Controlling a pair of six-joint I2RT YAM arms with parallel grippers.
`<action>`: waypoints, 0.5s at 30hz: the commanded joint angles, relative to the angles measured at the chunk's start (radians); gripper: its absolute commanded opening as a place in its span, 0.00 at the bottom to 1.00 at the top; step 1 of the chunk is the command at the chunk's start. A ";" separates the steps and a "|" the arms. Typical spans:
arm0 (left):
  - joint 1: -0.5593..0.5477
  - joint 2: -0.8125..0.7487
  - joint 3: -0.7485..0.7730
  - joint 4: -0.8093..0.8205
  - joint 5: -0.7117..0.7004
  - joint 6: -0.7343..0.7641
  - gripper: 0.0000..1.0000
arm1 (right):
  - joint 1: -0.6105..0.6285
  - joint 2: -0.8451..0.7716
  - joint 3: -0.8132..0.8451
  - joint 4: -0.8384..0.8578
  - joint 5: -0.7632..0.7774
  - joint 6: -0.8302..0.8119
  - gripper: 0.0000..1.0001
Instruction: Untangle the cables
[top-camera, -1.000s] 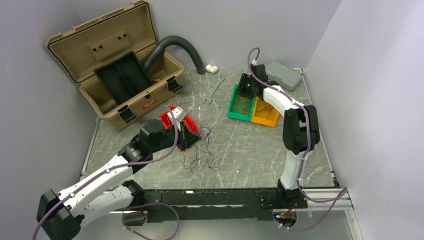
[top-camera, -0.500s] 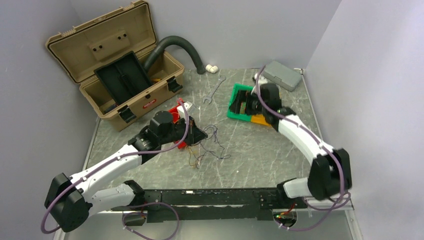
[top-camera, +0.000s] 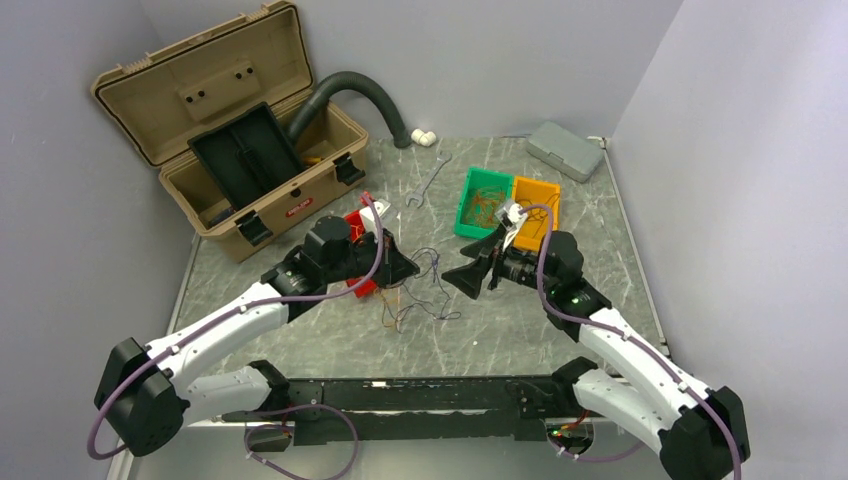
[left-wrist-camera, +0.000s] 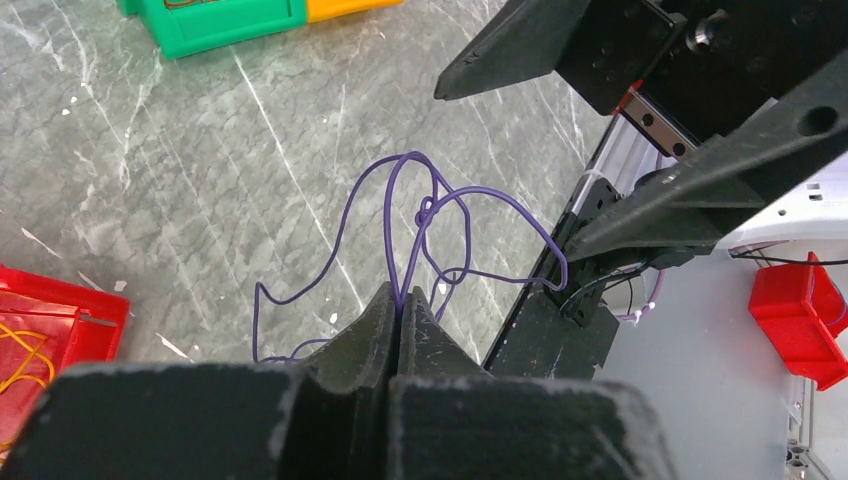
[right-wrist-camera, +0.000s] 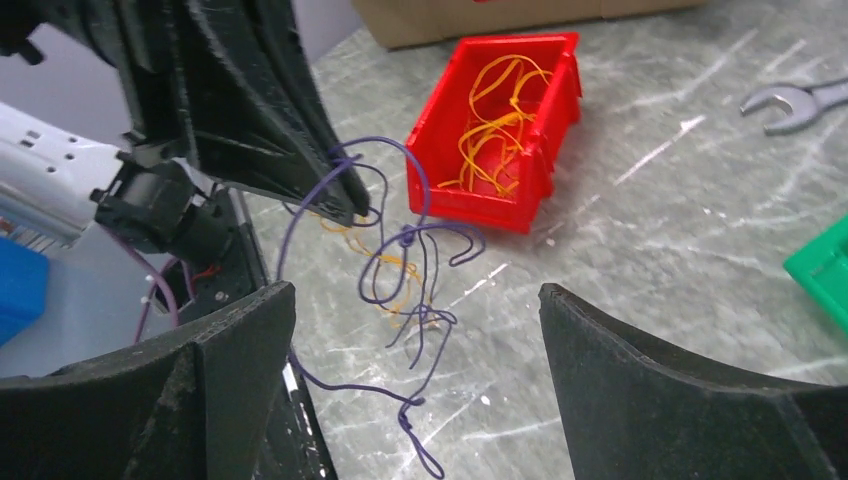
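The cables are a small tangle of thin purple and orange wires (top-camera: 425, 285) in the middle of the table. My left gripper (top-camera: 412, 270) is shut on purple strands (left-wrist-camera: 430, 215) of it and holds them up, so loops hang from the fingertips (left-wrist-camera: 400, 297) down to the table. My right gripper (top-camera: 462, 275) is open and empty, just right of the tangle and facing it. In the right wrist view the wires (right-wrist-camera: 400, 250) hang ahead of and between its spread fingers (right-wrist-camera: 410, 300), touching neither. Orange strands (right-wrist-camera: 400, 275) lie under the purple ones.
A red bin (right-wrist-camera: 480, 205) with yellow wires stands behind the left gripper. Green (top-camera: 470, 225) and orange (top-camera: 545, 190) bins with wires sit at the back right. A wrench (top-camera: 428, 180), an open tan toolbox (top-camera: 250, 150), a dark hose (top-camera: 360, 90) and a grey box (top-camera: 565, 150) lie at the back.
My right arm has swung from the green bin down to the table's middle and now faces the tangle. My left gripper moved right and slightly back, carrying the wires.
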 joint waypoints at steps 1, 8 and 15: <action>-0.001 0.010 0.052 0.012 0.003 0.016 0.00 | 0.009 -0.013 -0.020 0.146 -0.120 -0.030 0.92; -0.002 0.020 0.061 0.014 -0.027 0.012 0.00 | 0.047 0.020 -0.013 0.172 -0.136 -0.035 0.79; -0.001 0.027 0.083 -0.014 -0.061 0.035 0.00 | 0.128 0.079 0.069 0.063 -0.031 -0.093 0.32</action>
